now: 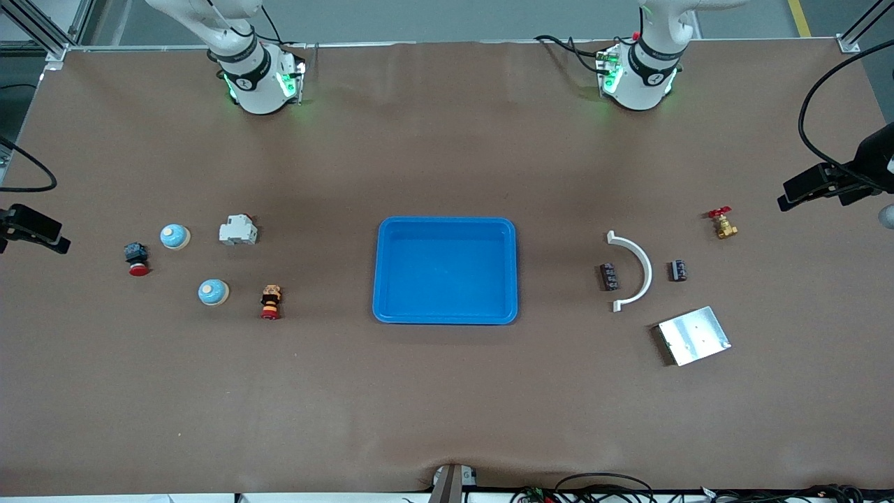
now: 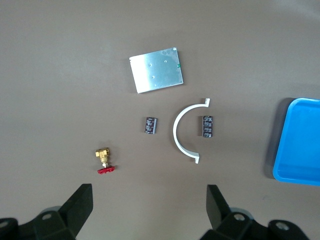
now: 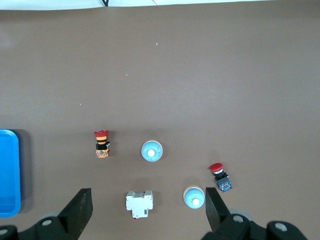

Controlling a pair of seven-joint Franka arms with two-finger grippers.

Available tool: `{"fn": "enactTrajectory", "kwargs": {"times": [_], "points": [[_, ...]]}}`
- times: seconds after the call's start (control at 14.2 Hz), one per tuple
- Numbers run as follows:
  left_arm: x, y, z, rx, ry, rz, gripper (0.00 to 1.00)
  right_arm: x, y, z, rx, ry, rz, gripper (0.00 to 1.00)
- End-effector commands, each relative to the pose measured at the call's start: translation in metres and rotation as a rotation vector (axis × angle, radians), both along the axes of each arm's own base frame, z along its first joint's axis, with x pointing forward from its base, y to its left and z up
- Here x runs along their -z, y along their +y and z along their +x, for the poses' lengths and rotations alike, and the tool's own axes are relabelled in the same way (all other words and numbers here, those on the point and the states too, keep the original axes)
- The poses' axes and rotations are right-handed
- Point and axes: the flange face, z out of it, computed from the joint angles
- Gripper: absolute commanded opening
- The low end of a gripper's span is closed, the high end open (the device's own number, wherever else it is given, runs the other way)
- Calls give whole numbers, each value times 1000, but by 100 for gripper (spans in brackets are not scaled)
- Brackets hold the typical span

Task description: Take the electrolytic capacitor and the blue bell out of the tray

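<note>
Two light-blue dome bells (image 1: 174, 236) (image 1: 213, 292) sit toward the right arm's end of the table; the right wrist view shows the same two bells (image 3: 194, 197) (image 3: 152, 151). Two small black capacitors (image 1: 609, 276) (image 1: 678, 270) lie toward the left arm's end, also seen in the left wrist view (image 2: 206, 126) (image 2: 150, 125). The blue tray (image 1: 383, 307) sits mid-table. My left gripper (image 2: 150, 192) hangs open high over bare table beside the capacitors. My right gripper (image 3: 148, 200) hangs open high over the white breaker (image 3: 139, 204), beside a bell. Both hold nothing.
A white breaker (image 1: 238, 230) and two red push buttons (image 1: 137, 258) (image 1: 270, 302) lie among the bells. A white curved clamp (image 1: 634, 269) arcs between the capacitors, with a metal plate (image 1: 693, 335) and a brass valve (image 1: 723, 223) nearby.
</note>
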Motion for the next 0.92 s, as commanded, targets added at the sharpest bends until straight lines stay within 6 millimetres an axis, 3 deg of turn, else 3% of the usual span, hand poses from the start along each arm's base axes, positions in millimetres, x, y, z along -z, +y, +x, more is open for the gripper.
{"fn": "enactTrajectory", "kwargs": {"times": [0.0,0.42,0.63,0.85], "points": [[-2,-2,-1,1,5,11,100,-8,1,-3,1,-13,22,100],[-2,-2,-1,1,5,11,100,-7,1,-6,11,8,40,100],[-2,-2,-1,1,5,11,100,-5,-27,-13,52,36,44,100],[-2,-1,-1,-1,5,11,100,-7,-23,-22,49,80,46,100]]}}
